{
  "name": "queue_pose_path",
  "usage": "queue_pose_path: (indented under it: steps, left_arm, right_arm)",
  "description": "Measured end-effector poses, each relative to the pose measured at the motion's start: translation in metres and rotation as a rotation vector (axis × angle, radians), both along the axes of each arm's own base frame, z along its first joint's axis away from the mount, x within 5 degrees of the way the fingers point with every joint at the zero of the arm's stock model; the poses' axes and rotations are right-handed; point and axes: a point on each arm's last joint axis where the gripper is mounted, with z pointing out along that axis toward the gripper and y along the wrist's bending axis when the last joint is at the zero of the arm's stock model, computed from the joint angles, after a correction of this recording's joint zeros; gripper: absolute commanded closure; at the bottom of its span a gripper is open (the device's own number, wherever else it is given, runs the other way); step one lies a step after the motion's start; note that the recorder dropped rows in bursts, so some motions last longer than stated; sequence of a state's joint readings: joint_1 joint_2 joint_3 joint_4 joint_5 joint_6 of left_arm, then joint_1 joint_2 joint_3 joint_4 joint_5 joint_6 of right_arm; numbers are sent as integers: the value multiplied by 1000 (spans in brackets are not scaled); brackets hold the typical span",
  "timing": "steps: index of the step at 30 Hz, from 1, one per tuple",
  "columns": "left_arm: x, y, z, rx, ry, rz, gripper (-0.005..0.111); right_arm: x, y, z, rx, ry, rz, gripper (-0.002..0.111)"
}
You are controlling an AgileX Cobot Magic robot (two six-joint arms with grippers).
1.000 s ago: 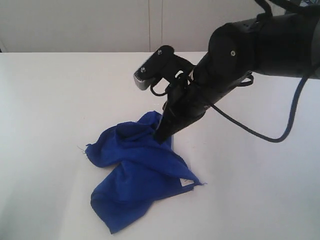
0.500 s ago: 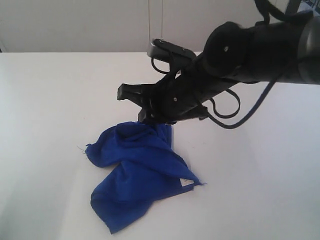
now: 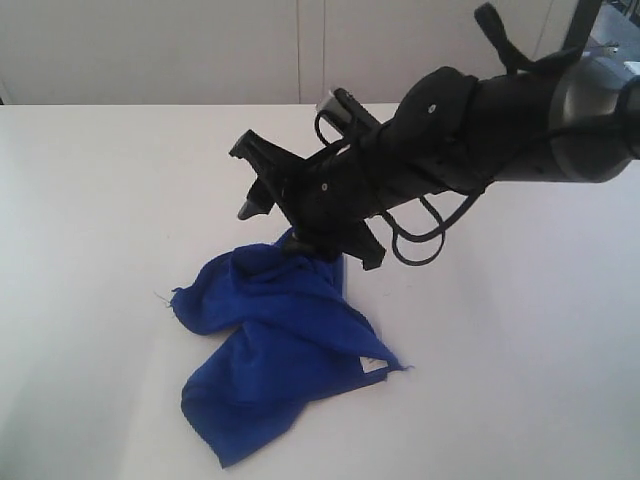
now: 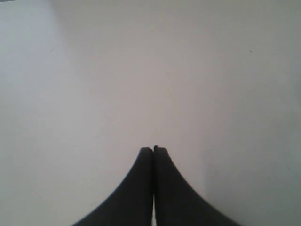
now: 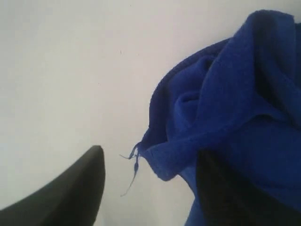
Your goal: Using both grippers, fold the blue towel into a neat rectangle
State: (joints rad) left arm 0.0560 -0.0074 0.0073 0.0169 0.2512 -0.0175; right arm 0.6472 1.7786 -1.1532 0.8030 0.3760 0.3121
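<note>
The blue towel (image 3: 275,340) lies crumpled on the white table (image 3: 100,200), its small white tag (image 3: 372,365) at the near right corner. My right gripper (image 3: 298,238) hovers open over the towel's far edge. In the right wrist view, a frayed corner of the towel (image 5: 225,108) sits between the spread jaws of the right gripper (image 5: 150,157); one finger is over bare table, the other over the cloth, and nothing is gripped. My left gripper (image 4: 153,149) is shut on nothing above bare table. It does not show in the exterior view.
The right arm (image 3: 500,110) with its looped black cables reaches in from the upper right. A pale wall (image 3: 300,50) runs behind the table's far edge.
The right gripper has gone from shut on the towel's far edge to wide open, letting the cloth go, and its wrist has rotated and moved sideways. The towel has barely shifted.
</note>
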Motion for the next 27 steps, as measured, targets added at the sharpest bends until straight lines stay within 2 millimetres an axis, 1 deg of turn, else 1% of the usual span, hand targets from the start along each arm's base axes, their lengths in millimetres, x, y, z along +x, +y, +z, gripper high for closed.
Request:
queue_pose_path:
  steps: [7, 12, 19, 22, 27]
  left_arm:
    - [0, 0, 0, 0, 0, 0, 107]
    - [0, 0, 0, 0, 0, 0, 107]
    - [0, 0, 0, 0, 0, 0, 107]
    - [0, 0, 0, 0, 0, 0, 107]
    - [0, 0, 0, 0, 0, 0, 107]
  right_arm:
    - [1, 10, -18, 9, 52, -63, 53]
    - [4, 11, -17, 31, 48, -115, 55]
    - [-4, 9, -25, 12, 110, -91, 55]
    - [-8, 8, -20, 6, 115, -66, 55]
    - [-9, 6, -9, 11, 72, -57, 55]
